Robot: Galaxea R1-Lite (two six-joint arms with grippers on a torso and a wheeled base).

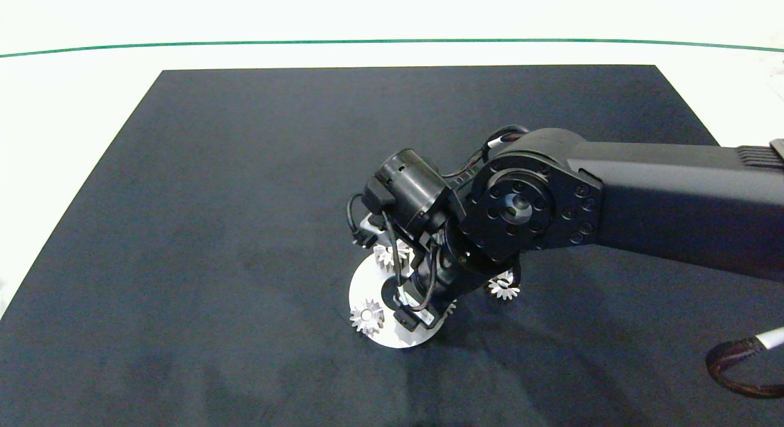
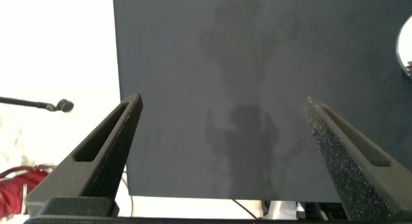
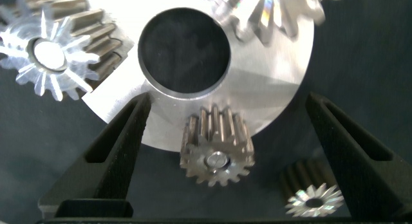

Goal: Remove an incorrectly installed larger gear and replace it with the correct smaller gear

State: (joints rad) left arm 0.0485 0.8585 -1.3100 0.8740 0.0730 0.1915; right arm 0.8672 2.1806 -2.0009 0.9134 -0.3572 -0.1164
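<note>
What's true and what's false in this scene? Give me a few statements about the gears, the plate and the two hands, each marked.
1. The right hand is open, with the larger gear between its fingers. True.
2. The plate is solid in the middle. False: it has a round hole at its centre.
3. The left hand holds a gear. False: it is open and empty, over the mat.
4. The smaller gear lies on the mat, off the plate. True.
</note>
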